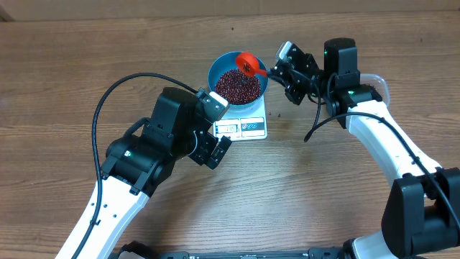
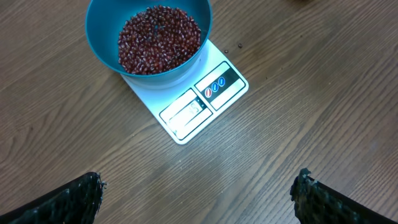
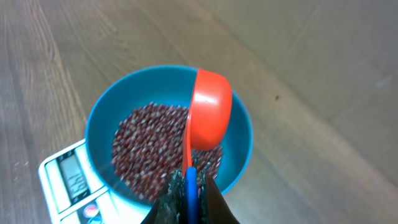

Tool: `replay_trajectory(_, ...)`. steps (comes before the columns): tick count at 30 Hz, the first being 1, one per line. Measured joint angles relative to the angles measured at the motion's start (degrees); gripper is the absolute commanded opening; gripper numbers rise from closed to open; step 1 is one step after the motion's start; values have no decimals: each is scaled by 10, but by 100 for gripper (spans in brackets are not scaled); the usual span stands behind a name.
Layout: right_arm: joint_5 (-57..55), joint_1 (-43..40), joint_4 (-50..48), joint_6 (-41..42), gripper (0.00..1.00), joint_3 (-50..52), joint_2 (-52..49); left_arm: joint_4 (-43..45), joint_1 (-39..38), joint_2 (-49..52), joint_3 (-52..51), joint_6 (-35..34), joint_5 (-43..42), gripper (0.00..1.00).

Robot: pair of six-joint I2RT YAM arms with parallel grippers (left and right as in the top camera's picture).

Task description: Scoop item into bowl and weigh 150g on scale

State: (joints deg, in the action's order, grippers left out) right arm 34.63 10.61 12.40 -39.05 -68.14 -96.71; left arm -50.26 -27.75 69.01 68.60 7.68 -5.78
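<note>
— What colour is the bowl [image 2: 99, 37]?
— Bright blue, and the beans [image 2: 158, 37] are maroon, flecked pale.
— And the scale [image 2: 193, 102]?
— White, with a black strip bearing red and blue buttons. The scoop [image 3: 208, 109] is orange-red with a red and blue handle, and the table [image 2: 311, 112] is brown woodgrain.

Blue bowl [image 2: 102, 31] of beans [image 2: 158, 37] atop white scale [image 2: 149, 93]

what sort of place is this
Probably a robot lab bench staged for kitchen-style weighing: two arms at a wood table, a bowl of beans on a scale, a scoop held over it.
</note>
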Motion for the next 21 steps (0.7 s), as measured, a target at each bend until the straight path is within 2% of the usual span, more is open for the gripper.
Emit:
replay_trajectory(6, -35, 0, -2, -15, 4, 0, 0, 0, 0, 0, 0, 0, 0, 99)
replay_trajectory(21, -10, 0, 8, -19, 4, 0, 0, 0, 0, 0, 0, 0, 0, 99)
